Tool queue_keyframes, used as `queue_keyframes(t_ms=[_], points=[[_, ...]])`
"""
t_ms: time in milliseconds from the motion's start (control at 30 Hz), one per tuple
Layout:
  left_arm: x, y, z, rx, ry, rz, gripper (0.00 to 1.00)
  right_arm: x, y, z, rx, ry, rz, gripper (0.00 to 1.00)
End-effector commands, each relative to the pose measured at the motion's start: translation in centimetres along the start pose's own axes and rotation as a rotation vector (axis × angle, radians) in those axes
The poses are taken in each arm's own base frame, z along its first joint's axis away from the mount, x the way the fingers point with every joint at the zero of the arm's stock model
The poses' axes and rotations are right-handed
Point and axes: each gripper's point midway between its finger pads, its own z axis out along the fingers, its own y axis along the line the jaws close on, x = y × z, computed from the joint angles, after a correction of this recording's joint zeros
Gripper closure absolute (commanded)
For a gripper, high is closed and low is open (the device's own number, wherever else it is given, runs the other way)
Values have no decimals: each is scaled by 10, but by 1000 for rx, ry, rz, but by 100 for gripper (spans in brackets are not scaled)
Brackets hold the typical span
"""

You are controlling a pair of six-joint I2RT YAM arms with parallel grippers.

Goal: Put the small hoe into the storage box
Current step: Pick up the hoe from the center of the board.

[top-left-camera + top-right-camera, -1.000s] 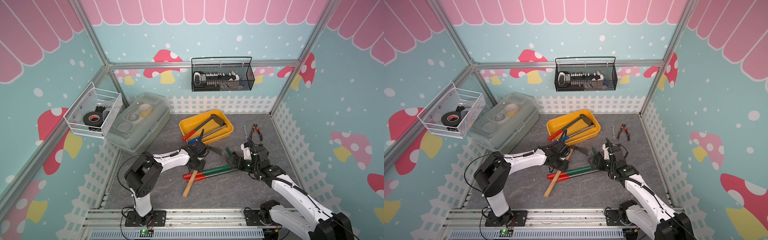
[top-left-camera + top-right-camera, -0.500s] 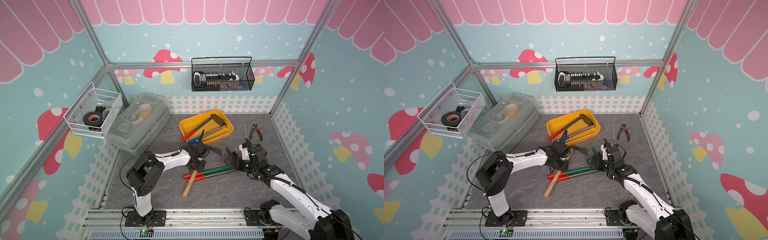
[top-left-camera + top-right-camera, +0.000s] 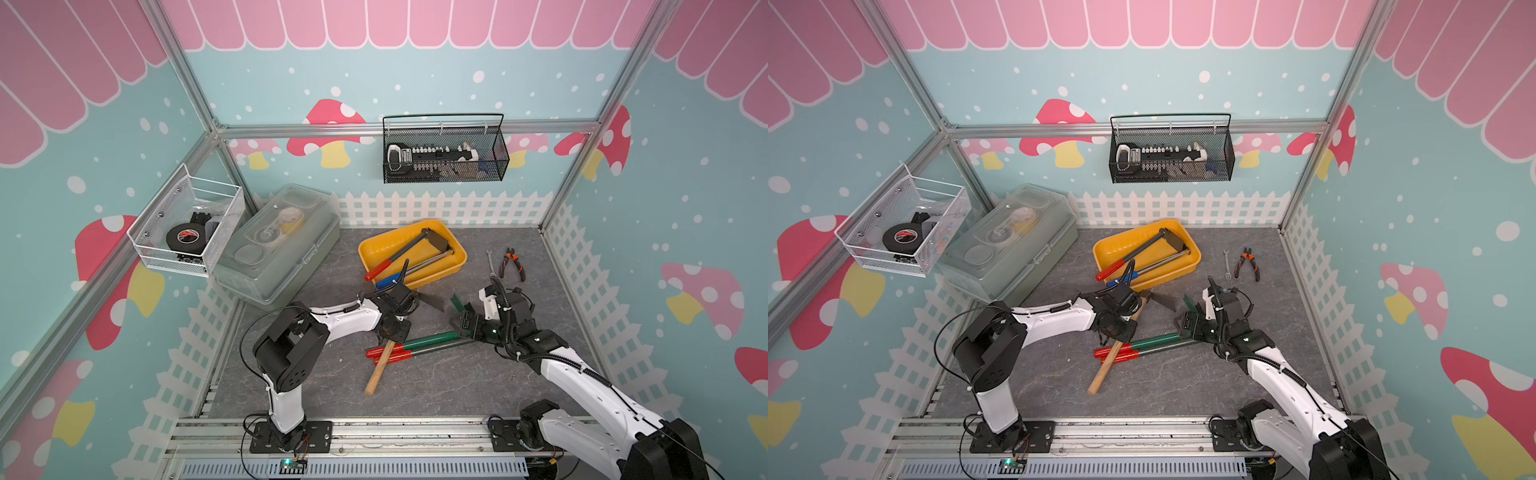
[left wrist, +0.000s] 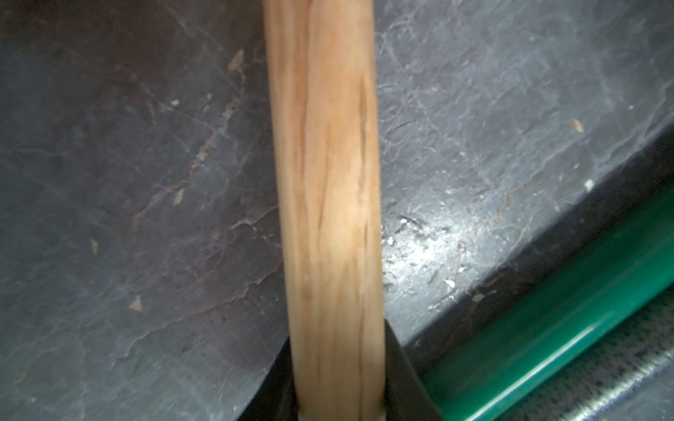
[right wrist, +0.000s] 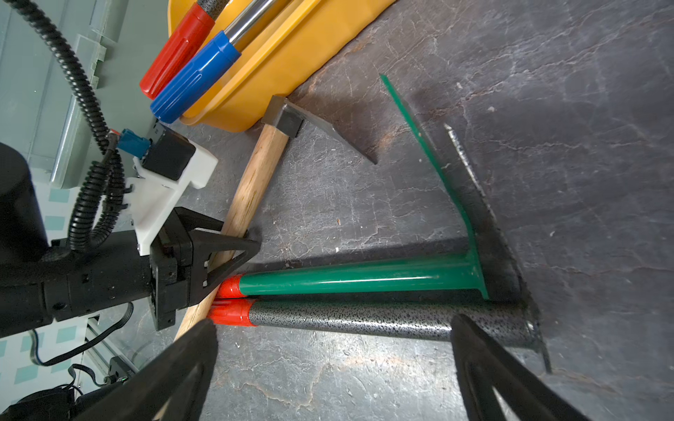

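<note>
The small hoe (image 3: 380,370) has a wooden handle (image 4: 324,182) and a dark metal blade (image 5: 328,127); in both top views it lies on the grey floor, its handle (image 3: 1106,365) crossing two red-tipped tools. My left gripper (image 3: 390,332) (image 3: 1115,330) (image 5: 237,251) (image 4: 339,382) is shut on the middle of that handle. The storage box (image 3: 436,275) (image 3: 1167,274) (image 5: 284,47) is a yellow tray just behind the blade, holding two tools with red and blue grips. My right gripper (image 3: 461,320) (image 3: 1187,320) (image 5: 332,328) stands open over a speckled grey tool handle (image 5: 346,319).
A green hoe (image 3: 424,338) (image 5: 346,277) lies beside the speckled tool. Pliers (image 3: 512,264) and a wrench (image 3: 491,264) lie at the back right. A translucent grey box (image 3: 282,245) stands at the left; a black mesh basket (image 3: 444,156) and a white one (image 3: 187,226) hang on the walls.
My left gripper's jaws have closed onto the wooden handle. The right gripper has shifted slightly left and stays open. The hoe has not visibly moved.
</note>
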Motion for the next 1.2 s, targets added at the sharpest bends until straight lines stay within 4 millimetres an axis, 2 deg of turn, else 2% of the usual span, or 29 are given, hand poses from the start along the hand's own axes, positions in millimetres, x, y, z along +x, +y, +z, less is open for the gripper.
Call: queue_keyframes(t_ms=[0,300,433,1167], points=[[2,1,0,-14,6,6,76,-3,1,-3,10,-10,-9,1],[-2,-3,-11,-5,-9,18,89,-4,1,-4,15,-14,-10,1],[-6,-8,-17,12,-16,24,100,-4,1,-4,17,-15,-9,1],[-28,-26,-74,49,-127,66,100,-3,-3,-8,34,-27,-6,1]])
